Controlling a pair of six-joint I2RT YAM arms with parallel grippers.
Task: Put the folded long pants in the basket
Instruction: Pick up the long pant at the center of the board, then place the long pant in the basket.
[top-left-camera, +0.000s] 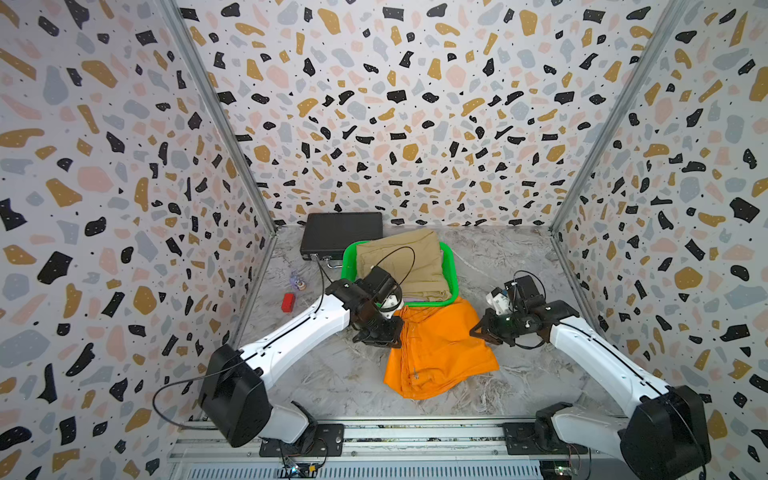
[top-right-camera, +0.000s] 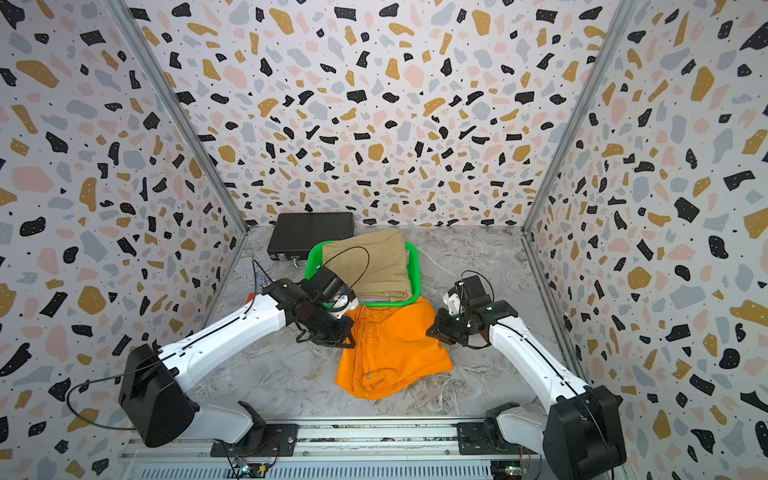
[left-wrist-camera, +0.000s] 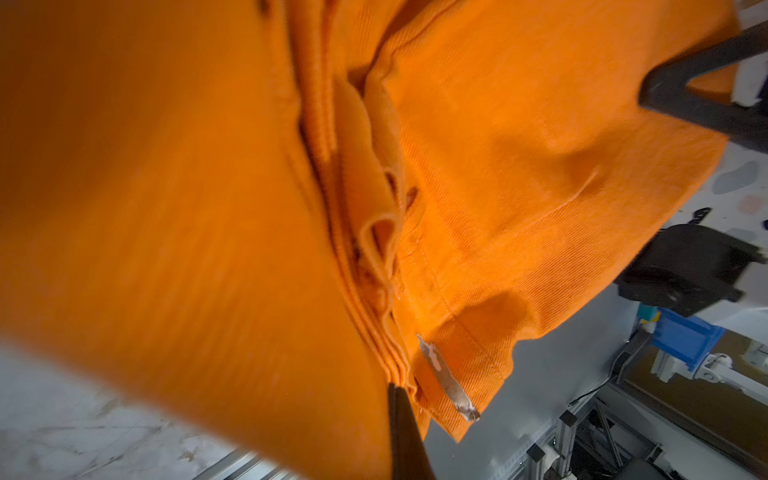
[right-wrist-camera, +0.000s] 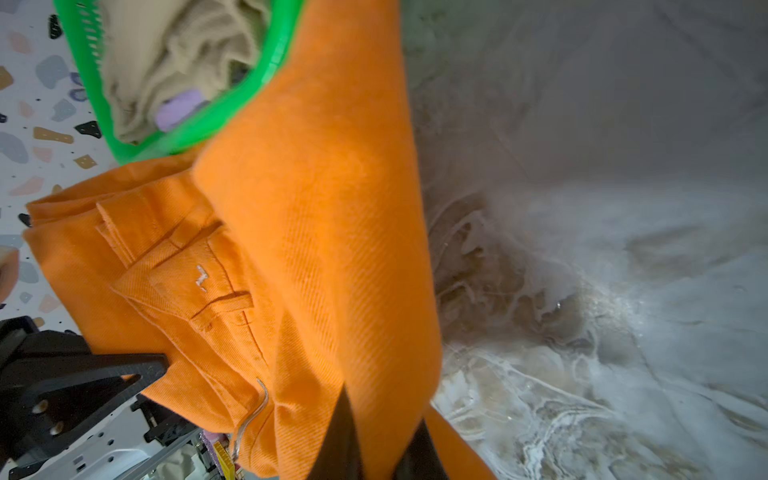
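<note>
The orange pants are pinched at nine o'clock by the left gripper and at three o'clock by the right gripper. The basket is touched at its six o'clock rim.

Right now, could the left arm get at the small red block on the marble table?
Probably not yet: the way to the red block looks free, but the left gripper is shut on the folded orange pants.

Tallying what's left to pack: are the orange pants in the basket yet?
Out. The orange pants are in front of the green basket, only their far edge reaching its near rim; khaki pants fill it.
</note>
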